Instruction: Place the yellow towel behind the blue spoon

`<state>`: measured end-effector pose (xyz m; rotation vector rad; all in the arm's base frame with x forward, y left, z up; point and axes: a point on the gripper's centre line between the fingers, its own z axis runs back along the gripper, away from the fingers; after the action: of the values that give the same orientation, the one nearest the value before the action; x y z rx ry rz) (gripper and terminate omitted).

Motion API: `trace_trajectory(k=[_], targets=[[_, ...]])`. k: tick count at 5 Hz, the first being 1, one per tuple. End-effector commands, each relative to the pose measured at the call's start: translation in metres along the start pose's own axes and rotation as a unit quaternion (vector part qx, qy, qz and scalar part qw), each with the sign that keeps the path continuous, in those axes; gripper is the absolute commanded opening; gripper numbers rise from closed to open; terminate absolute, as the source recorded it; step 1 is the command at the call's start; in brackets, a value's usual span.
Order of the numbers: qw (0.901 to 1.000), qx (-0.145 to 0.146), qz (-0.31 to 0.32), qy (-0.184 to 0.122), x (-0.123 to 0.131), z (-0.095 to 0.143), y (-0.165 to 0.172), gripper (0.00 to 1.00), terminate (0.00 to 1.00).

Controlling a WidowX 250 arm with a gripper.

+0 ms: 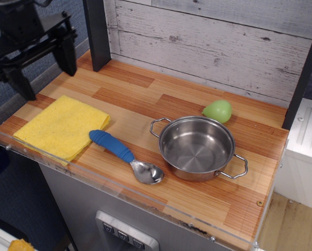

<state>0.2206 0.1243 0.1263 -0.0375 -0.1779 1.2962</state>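
Observation:
The yellow towel [62,126] lies folded flat at the front left of the wooden counter. The blue spoon [125,155] lies just right of it, blue handle pointing back-left, metal bowl toward the front edge. My gripper [46,78] hangs above the counter's left rear edge, behind and left of the towel. Its two black fingers [68,54] are spread wide apart with nothing between them. It touches neither the towel nor the spoon.
A steel two-handled pot [197,147] stands right of the spoon. A green pear-shaped object [217,111] lies behind the pot. A dark post [96,32] stands at the back left against the plank wall. A clear lip [145,196] runs along the counter's front edge.

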Motion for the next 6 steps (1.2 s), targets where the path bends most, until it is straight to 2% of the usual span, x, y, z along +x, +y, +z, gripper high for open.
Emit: trace_trajectory(k=[1,2,4,6], targets=[[0.9995,0.005,-0.02,-0.024,0.024,-0.012,0.0,1.0,0.0],[0.9987,0.029,-0.027,-0.032,0.034,-0.03,0.003,1.0,0.0],[0.9981,0.048,-0.023,-0.031,0.05,-0.057,0.01,1.0,0.0],[0.9965,0.055,-0.049,-0.04,0.044,-0.085,0.01,1.0,0.0]])
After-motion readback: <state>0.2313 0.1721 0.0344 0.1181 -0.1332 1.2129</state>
